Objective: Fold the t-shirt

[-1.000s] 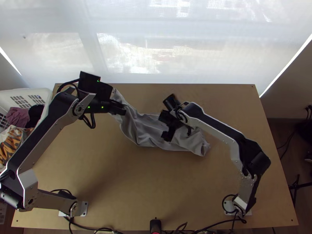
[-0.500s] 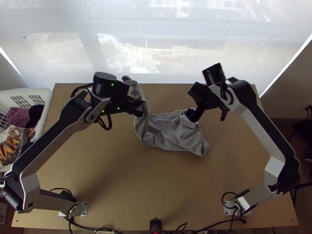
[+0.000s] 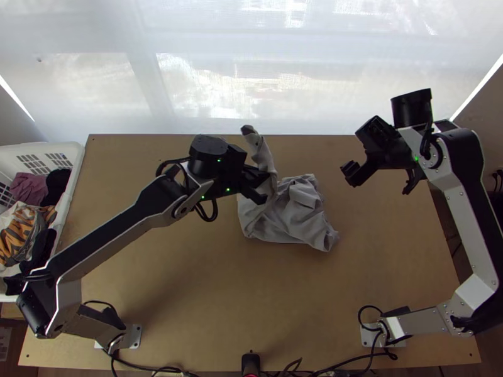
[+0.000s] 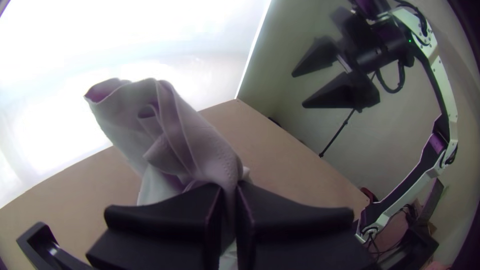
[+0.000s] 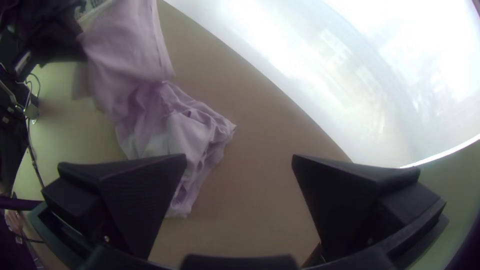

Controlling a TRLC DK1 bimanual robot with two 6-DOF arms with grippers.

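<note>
Well, we find the grey t-shirt [image 3: 294,217] lying bunched and creased, one stretch of it raised off the wooden table [image 3: 188,283]. We can't tell which part of the garment that raised stretch is.

The left gripper [image 3: 264,186] is at the t-shirt's left side, and we see cloth pinched between its fingers. In the left wrist view, the left gripper [image 4: 229,190] has its two fingers closed on a gathered fold, and a loose, crumpled end of the t-shirt stands up beyond them.

To the right of the t-shirt and a little toward its far side, we have the right gripper [image 3: 349,173], apart from the cloth. Its fingers are spread wide with bare tabletop between their tips, as the right wrist view shows us.

Well to the left of the t-shirt we see a white basket [image 3: 77,154], holding an orange-and-black striped cloth [image 3: 22,229], a purple cloth [image 3: 28,188] and some black cloth [image 3: 58,183]. Beyond the t-shirt, past the table's far edge, we look at a bright, pale screen [image 3: 251,81]. On the t-shirt's near side, at the table's near edge, we make out a small black device [image 3: 251,363].
</note>
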